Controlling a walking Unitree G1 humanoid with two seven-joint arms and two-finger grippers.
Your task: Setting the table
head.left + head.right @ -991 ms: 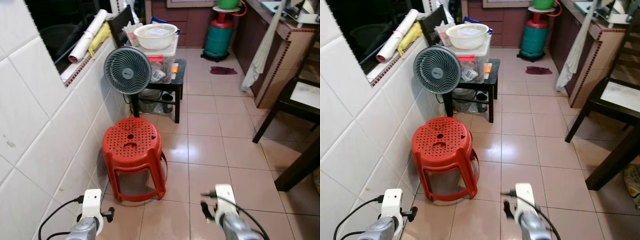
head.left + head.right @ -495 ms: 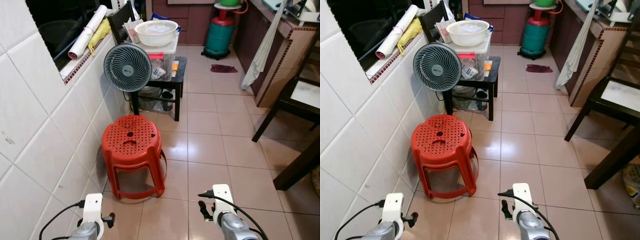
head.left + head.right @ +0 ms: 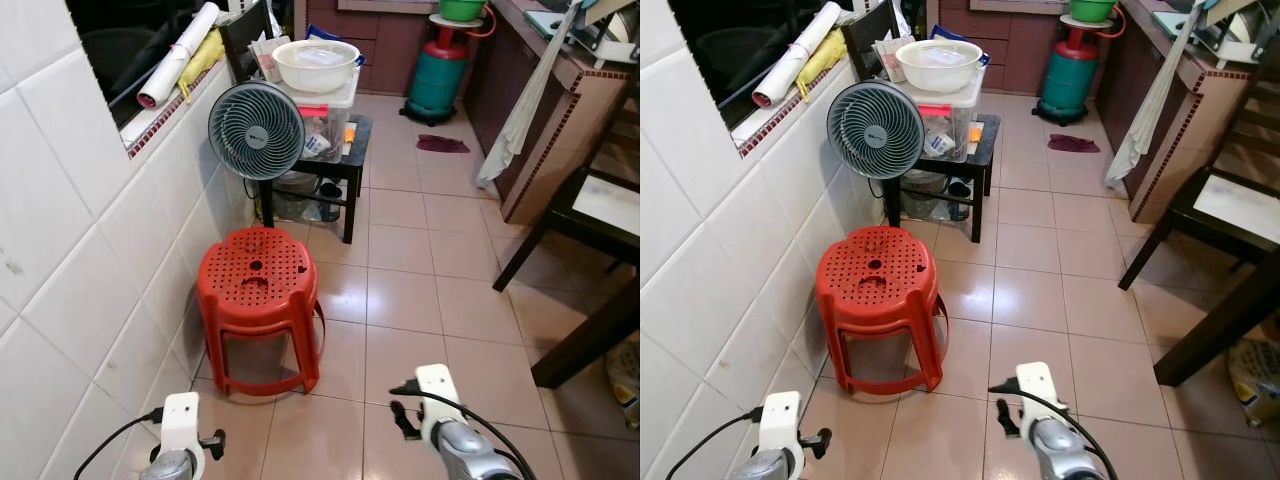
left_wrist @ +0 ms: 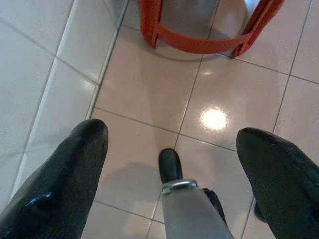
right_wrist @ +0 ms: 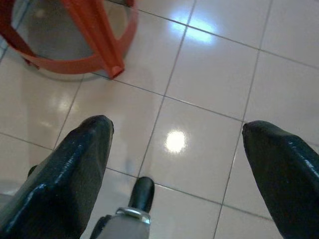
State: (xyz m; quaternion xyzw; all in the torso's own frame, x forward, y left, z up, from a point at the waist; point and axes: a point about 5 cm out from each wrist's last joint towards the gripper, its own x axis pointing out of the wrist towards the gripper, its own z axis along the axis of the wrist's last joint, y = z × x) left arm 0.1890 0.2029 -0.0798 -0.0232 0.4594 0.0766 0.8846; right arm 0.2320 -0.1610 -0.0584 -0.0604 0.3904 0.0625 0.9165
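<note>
both arms are moving; left pincer (image 4: pixel 169 144) and right pincer (image 5: pixel 174 144) gape empty.

The dark table (image 3: pixel 590 330) and chair (image 3: pixel 600 200) are cut off at the right edge.

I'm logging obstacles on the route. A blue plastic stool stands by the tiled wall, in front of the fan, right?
Not quite: the stool is red, not blue, as the left eye view shows. It does stand by the tiled wall, in front of the fan.

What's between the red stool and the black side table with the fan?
Bare floor tile; in the left eye view, nothing lies between the red stool and the black side table holding the fan.
</note>
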